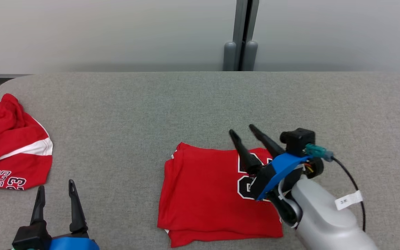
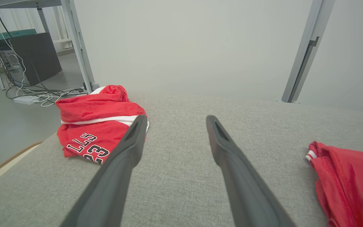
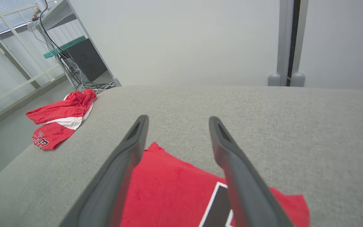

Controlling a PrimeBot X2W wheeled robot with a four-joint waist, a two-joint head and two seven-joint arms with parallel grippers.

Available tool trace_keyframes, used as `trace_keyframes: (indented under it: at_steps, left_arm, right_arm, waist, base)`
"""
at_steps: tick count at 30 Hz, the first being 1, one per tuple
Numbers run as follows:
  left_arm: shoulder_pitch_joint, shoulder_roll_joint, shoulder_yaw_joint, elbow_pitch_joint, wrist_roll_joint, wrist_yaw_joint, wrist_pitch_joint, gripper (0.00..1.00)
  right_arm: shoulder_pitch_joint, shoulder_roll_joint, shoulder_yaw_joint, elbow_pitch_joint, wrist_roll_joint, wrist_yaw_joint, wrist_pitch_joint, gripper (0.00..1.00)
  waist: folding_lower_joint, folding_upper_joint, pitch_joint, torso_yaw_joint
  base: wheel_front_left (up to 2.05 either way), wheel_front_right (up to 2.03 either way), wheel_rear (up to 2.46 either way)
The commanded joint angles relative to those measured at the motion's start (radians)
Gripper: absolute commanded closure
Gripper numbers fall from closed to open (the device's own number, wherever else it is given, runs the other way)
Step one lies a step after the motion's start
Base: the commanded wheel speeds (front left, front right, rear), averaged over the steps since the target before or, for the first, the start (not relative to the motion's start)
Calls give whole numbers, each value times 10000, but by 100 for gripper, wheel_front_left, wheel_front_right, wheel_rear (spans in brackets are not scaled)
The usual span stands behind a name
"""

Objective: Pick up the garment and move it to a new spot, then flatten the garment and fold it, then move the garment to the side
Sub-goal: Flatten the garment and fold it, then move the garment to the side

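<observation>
**Folded jersey mid-table, both grippers wide open**

Nearest, lower left of head view: L gripper, fingers spread wide, nothing between them, above bare grey fabric table, apart from both garments. Lower right: pale R forearm w/ white tag. R gripper on blue bracket, fingers wide apart, nothing gripped, pointing up-left over right part of red jersey; contact w/ cloth not clear. Jersey folded to rough rectangle, flat on table, centre-front, layered edges at left and bottom, black-white number partly behind R gripper. In R wrist view: red cloth under and between the two fingers, far corner just beside left fingertip. Further left, near table's left edge, well apart from jersey: crumpled red-white garment, "23" print upside down in head view. Beyond table's far edge: pale wall, grey post. In L wrist view, past table's left end: dark box on floor, tangle of cables.
</observation>
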Motion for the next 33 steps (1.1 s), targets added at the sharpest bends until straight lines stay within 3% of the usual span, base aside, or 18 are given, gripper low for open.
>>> trace_keyframes:
  at_steps: [1,8,14,21,33]
  left_arm:
    - [117,-15,25,-39,60,-20,-48,0]
    - [272,-15,111,-53,98,-107,-48,0]
    - [338,-18,14,-12,201,-68,-48,0]
    - [420,-14,33,211,292,-151,-48,0]
    - [433,5,-176,467,507,-222,-48,0]
  right_arm:
    - [55,-168,-179,-114,-152,2,-42,0]
    - [1764,-959,-2459,-2274,-1453,2,-49,0]
    - [3698,-1165,-3866,-3910,-2615,2,-52,0]
    - [5239,-488,-5102,-4605,-3364,2,-53,0]
    - [6115,65,-5664,-5001,-4404,2,-54,0]
  waist:
    - [0,-1,-42,-54]
    - [0,-1,-162,-256]
    - [0,-1,-261,-369]
    - [0,-1,-499,-390]
    - [0,-1,-845,-283]
  base:
    - [0,0,0]
    - [0,0,0]
    - [0,0,0]
    - [0,0,0]
    - [0,0,0]
